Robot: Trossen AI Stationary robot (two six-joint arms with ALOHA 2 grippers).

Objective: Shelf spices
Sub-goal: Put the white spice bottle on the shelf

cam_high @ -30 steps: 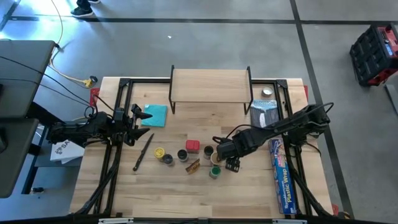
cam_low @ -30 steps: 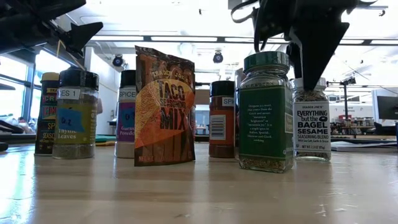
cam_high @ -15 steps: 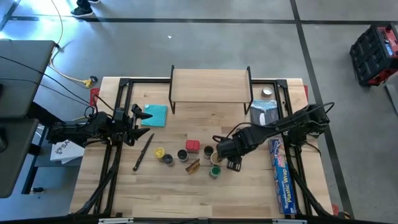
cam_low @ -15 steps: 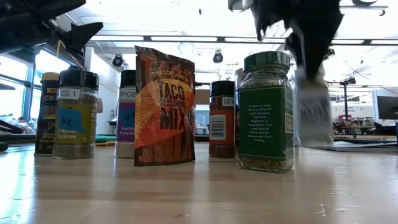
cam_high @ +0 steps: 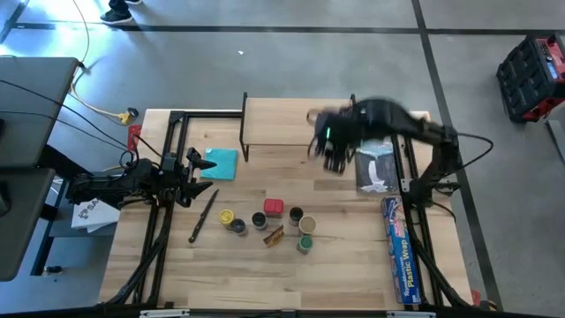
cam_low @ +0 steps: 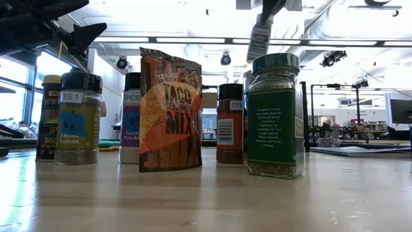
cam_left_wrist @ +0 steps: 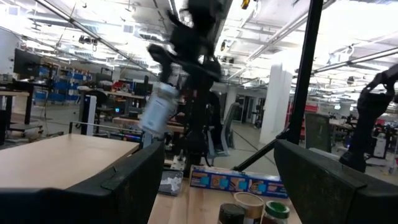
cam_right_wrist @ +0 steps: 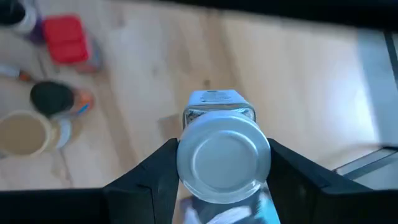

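The right gripper (cam_right_wrist: 221,177) is pinching a jar with a silver-white lid (cam_right_wrist: 224,155), one finger on each side of the lid. In the high view this gripper (cam_high: 334,146) hangs in the air at the right end of the shelf (cam_high: 282,124), with the jar tilted off upright, as the left wrist view shows (cam_left_wrist: 157,109).

The coming move turns on one relation: the shelf's light-wood top lies just beside and a little beyond the held jar, its long axis running across the table from side to side. By my judgement the jar needs to go up and over the near edge, then be set upright on the top.

Right of the gripper lies a blue-and-white package (cam_high: 378,166), and farther that way the plastic-wrap box (cam_high: 399,252). Back toward the table's front, well apart from the gripper, the other spices wait: the red box (cam_high: 273,208), the taco mix packet (cam_low: 169,113) and the green-lidded jar (cam_low: 275,116). Nothing stands on the shelf top.

The left gripper (cam_high: 196,172) waits spread apart at the table's left edge, near the teal cloth (cam_high: 221,162), much farther from the shelf's right end.
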